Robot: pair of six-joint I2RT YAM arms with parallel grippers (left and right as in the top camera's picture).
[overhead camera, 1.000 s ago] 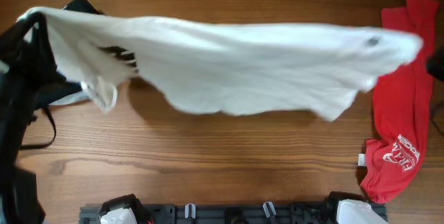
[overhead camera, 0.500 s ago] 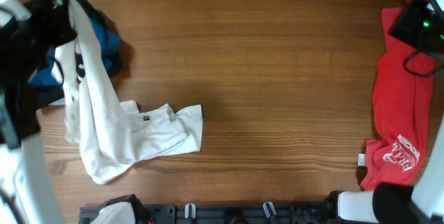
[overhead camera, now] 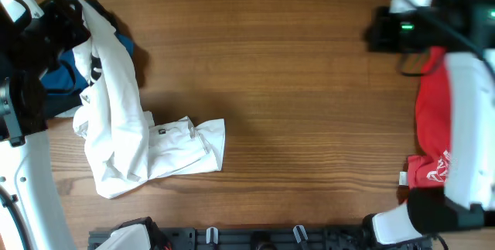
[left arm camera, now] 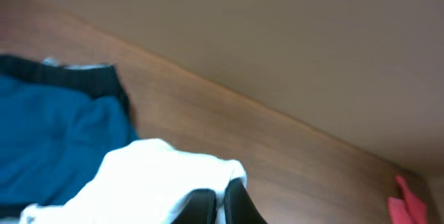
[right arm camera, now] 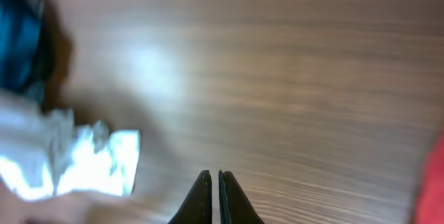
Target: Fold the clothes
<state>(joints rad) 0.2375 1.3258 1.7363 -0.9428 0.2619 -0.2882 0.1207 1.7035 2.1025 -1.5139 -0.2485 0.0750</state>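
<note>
Left gripper [left arm camera: 220, 204] clamped on limp white cotton T-shirt [overhead camera: 116, 130], bunched and sagging onto table; right gripper [right arm camera: 211, 195] closed, empty. Fabric likely light, floppy; best gripped at hem corners.

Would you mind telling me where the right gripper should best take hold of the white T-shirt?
Grip the white T-shirt at its free end, the flat squared edge lying on the table, coming in from the right. That end juts rightward, unobstructed, while the top is bunched in the left gripper.
</note>
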